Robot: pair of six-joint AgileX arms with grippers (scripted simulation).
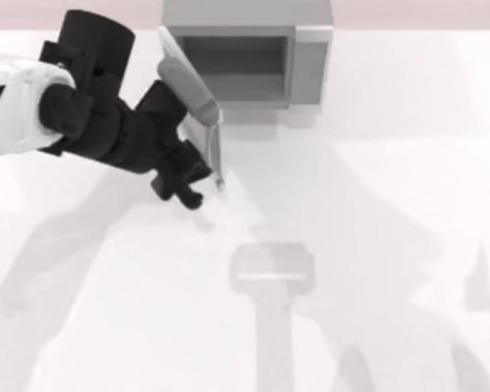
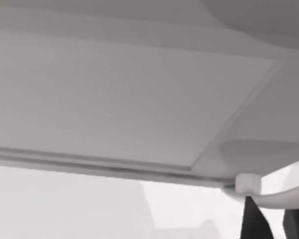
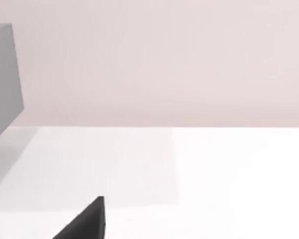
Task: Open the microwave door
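The jaws of the left gripper (image 1: 202, 181) are seen at the free edge of the microwave door (image 1: 198, 102), but whether they are clamped on the handle cannot be told. The door is swung well out from the microwave (image 1: 310, 69), hinged at the box's left front corner and angled toward the table's near side, so that the dark cavity (image 1: 233, 61) is exposed. The narrow control panel (image 1: 309, 72) is seen just right of the cavity. In the left wrist view the door's panel (image 2: 114, 109) fills most of the frame, with the pale handle (image 2: 269, 196) at its edge. Only a dark fingertip (image 3: 87, 221) of the right gripper is seen, well apart from the microwave, on the white table (image 1: 392, 204); its state cannot be told.
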